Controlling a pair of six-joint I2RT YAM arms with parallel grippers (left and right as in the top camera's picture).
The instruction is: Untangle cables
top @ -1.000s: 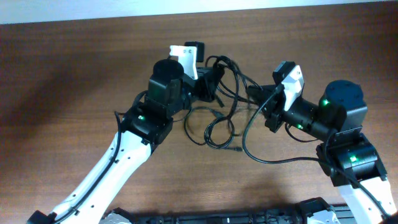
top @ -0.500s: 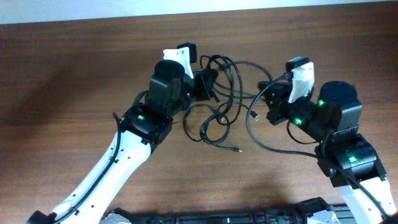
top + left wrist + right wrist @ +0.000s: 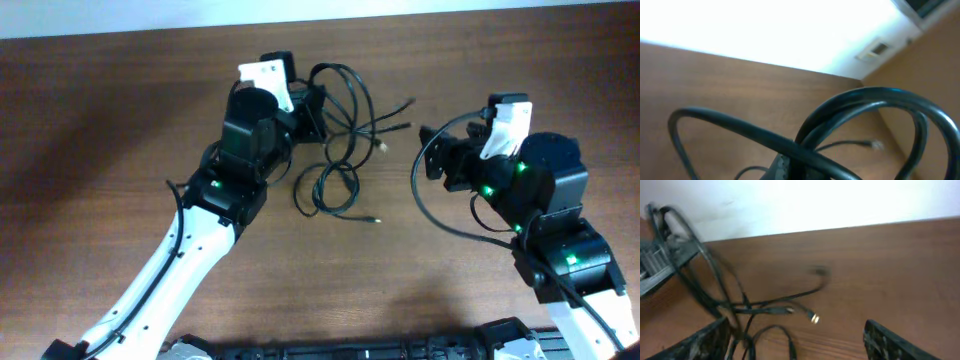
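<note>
The cables (image 3: 343, 128) are thin black cords looped together on the brown table, with loose plug ends (image 3: 409, 103) fanning out to the right. My left gripper (image 3: 312, 108) is shut on the cables at the tangle's upper left. In the left wrist view the cords (image 3: 855, 107) arch close across the lens, pinched at the gripper (image 3: 790, 169). My right gripper (image 3: 433, 152) stands open to the right of the plug ends and touches none of them. In the right wrist view the gripper (image 3: 795, 326) has table and some of the cords in view between its wide-apart fingers (image 3: 885, 341), and a metal-tipped plug (image 3: 813, 318) lies ahead.
A thicker black wire (image 3: 430, 213) belonging to the right arm loops over the table below the right gripper. The table's far edge (image 3: 400, 14) runs along the top, with a pale surface beyond it. One cable end (image 3: 374, 218) trails toward the middle of the table.
My right gripper opened, let go of the cord it held and drew back to the right. The left gripper moved up and left, dragging the tangle; the plug ends now lie free.
</note>
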